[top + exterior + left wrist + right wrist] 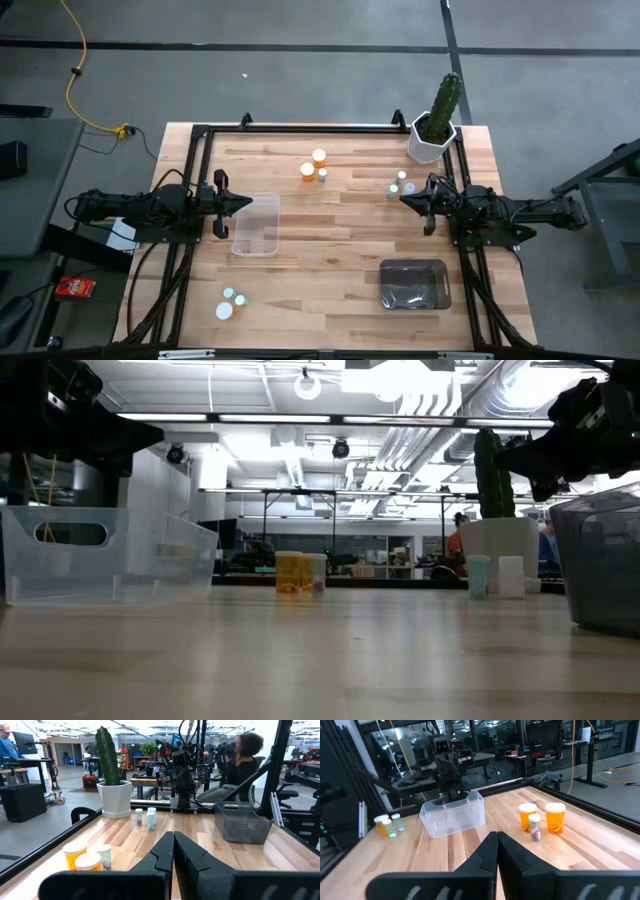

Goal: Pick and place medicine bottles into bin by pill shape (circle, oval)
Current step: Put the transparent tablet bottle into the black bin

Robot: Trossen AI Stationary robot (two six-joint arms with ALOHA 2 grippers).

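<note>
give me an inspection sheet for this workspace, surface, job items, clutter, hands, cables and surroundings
Surface: wooden table, bare between items.
Job's things: three medicine bottles at the far middle, three by the right hand, three at the near left; clear bin and dark bin both hold no bottles.
Clutter: potted cactus at the far right corner.
Hands: left hand shut, above the clear bin's edge; right hand shut, near the right-side bottles; neither holds anything.
Cables: yellow cable on the floor, far left.
Surroundings: seated person beyond the table; desks behind.
</note>
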